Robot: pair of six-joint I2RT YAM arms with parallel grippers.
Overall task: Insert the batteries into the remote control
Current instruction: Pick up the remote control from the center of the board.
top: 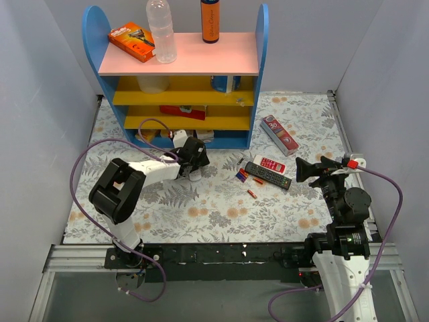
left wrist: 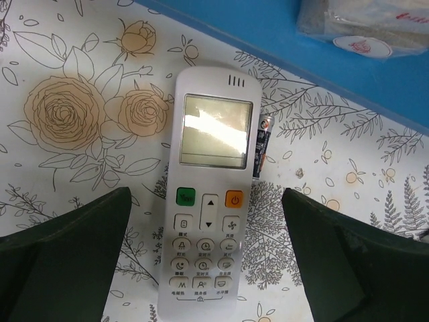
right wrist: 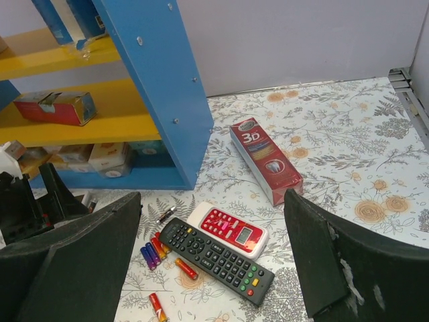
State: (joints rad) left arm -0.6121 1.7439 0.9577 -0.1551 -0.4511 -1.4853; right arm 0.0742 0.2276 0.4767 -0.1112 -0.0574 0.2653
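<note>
My right pincer (right wrist: 211, 198) gapes empty. The batteries (right wrist: 153, 253) lie at the lower left-centre of its view, just beside the black remote (right wrist: 216, 259), whose length slants down to the right. My left pincer (left wrist: 206, 193), also spread and empty, hangs over a white remote (left wrist: 211, 215) lying lengthwise up its frame, a dark cell (left wrist: 263, 144) against its right edge.

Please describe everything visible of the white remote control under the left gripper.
The white remote control is a long, rounded body, apparently plastic, lying flat and face up on the flowered cloth, its top toward the blue shelf base. It shows slits at the top, a pale reflecting screen, a green button, an orange power button, arrow keys and small white keys. A dark battery lies close along its right edge. The left gripper is open over it, one finger on each side, neither touching it.
</note>
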